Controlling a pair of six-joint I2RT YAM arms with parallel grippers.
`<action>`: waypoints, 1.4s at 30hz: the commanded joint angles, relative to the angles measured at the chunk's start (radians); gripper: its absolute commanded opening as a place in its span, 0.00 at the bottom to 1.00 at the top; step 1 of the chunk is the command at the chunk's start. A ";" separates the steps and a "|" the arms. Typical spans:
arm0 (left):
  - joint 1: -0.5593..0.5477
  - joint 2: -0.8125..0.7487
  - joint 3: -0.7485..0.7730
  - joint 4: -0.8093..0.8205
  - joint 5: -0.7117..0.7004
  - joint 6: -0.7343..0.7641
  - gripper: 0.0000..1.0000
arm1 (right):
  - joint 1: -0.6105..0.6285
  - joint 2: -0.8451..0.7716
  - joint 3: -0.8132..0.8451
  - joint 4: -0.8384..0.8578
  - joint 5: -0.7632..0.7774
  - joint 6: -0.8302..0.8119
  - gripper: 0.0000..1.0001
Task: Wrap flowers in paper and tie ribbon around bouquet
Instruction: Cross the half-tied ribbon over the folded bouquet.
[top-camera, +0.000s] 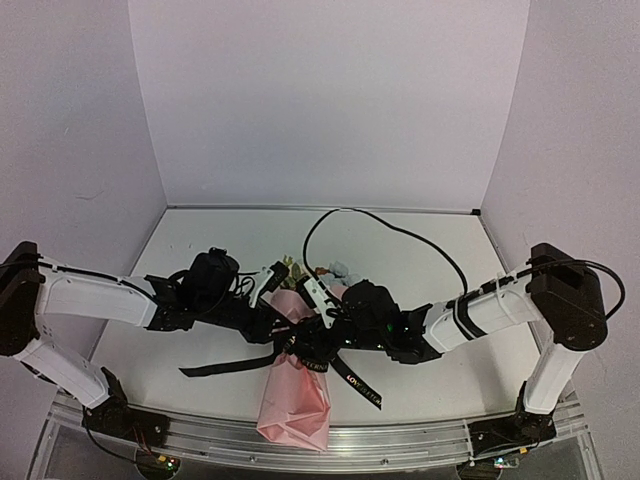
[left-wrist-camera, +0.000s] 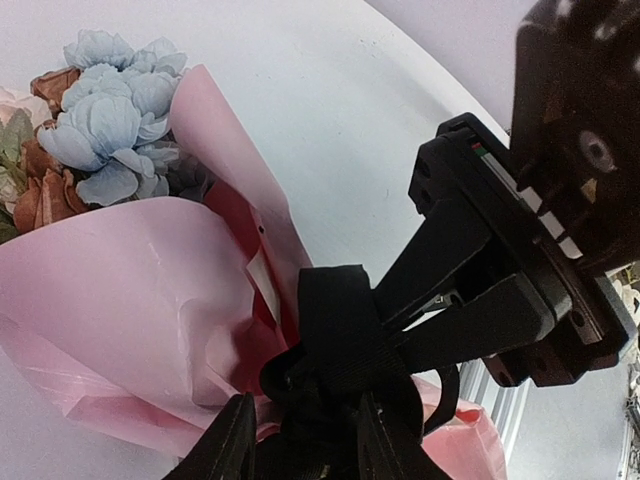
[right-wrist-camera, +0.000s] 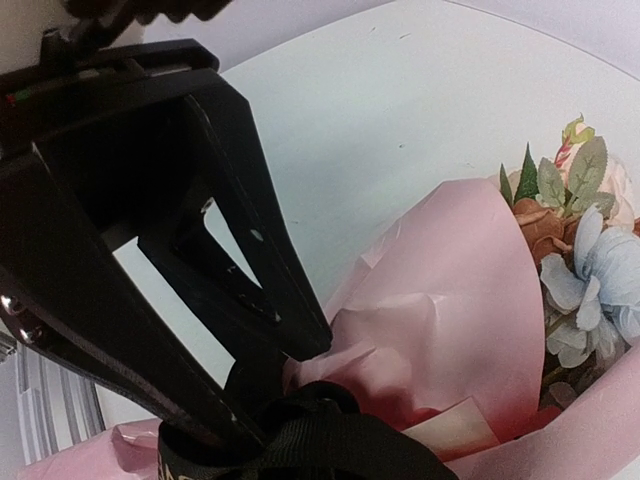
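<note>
The bouquet lies on the table: a cone of pink paper (top-camera: 296, 408) with the flowers (top-camera: 331, 270) poking out at the far end. Pale blue and rust flowers (left-wrist-camera: 110, 130) and the paper (left-wrist-camera: 130, 300) fill the left wrist view. The black ribbon (top-camera: 347, 377) is knotted round the cone's middle, its tails trailing left and right. My left gripper (left-wrist-camera: 305, 440) has its fingers (left-wrist-camera: 232, 440) either side of the ribbon (left-wrist-camera: 335, 320) knot, shut on it. My right gripper (left-wrist-camera: 388, 312) comes in from the right, shut on a ribbon loop. The two grippers (top-camera: 300, 338) meet over the knot.
A thin black cable (top-camera: 400, 235) loops over the white table (top-camera: 200, 240) behind the bouquet. An aluminium rail (top-camera: 400, 447) runs along the near edge. Pale walls close the back and sides. In the right wrist view the left gripper's black frame (right-wrist-camera: 150, 200) fills the left half.
</note>
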 joint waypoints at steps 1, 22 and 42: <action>0.004 0.022 0.004 0.053 0.024 -0.016 0.37 | 0.006 -0.038 0.048 0.035 -0.007 0.008 0.00; 0.004 0.018 0.002 0.092 0.034 -0.028 0.12 | 0.006 -0.035 0.030 0.034 -0.014 0.077 0.00; 0.004 -0.016 0.004 0.081 0.017 -0.036 0.00 | 0.006 -0.272 -0.128 -0.255 0.056 0.129 0.51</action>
